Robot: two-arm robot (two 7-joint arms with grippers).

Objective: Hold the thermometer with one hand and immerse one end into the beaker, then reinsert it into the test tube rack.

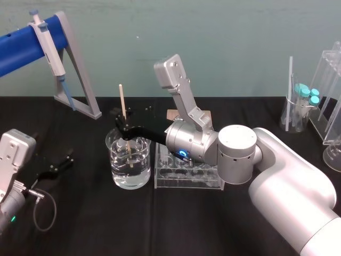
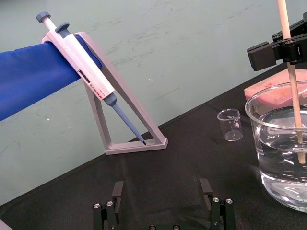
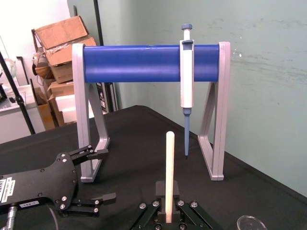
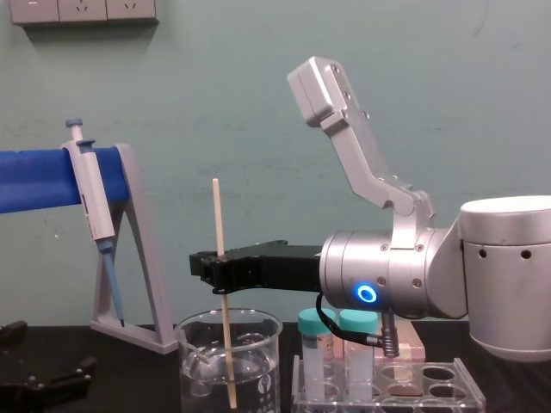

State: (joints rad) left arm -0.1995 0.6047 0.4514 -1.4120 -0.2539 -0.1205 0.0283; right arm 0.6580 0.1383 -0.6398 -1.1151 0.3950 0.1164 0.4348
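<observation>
One arm working. R gripper (image 1: 124, 129) sits just above beaker (image 1: 111, 156) rim, jaws clamped on thermometer (image 1: 122, 101) approx mid-length. Thermometer is near upright w/ a slight lean. Its top end is well above beaker, its lower end under the water (image 1: 130, 176) inside beaker. In L wrist view the tip looks clear of beaker floor, not certain. Dip looks done or nearly so; reinsert not yet done.

Rack (image 1: 213, 184) stands just beside beaker on its R side, almost touching. Two capped tubes (image 4: 316, 348) fill holes at the rack end nearest beaker. R wrist hangs over rack and hides some holes from head view.

L gripper (image 1: 58, 166) is parked on the table well L of beaker, fingers apart, empty. Pipette (image 1: 45, 40) is on its stand (image 1: 80, 90) behind beaker to the L, well apart.

Risks from here:
- Sideways move before the tip clears the rim: rod levers on the glass, beaker tips or slides into rack, water spills.
- Thin rod, narrow pinch: may pivot or slip in the jaws, so the lean grows and the tip misses its hole.
- Lean plus small holes: tip lands on rack top, and pushing down then bends or snaps the rod.
- Capped tubes close by: rod or jaws could knock them.
- Wet tip drips over rack.
</observation>
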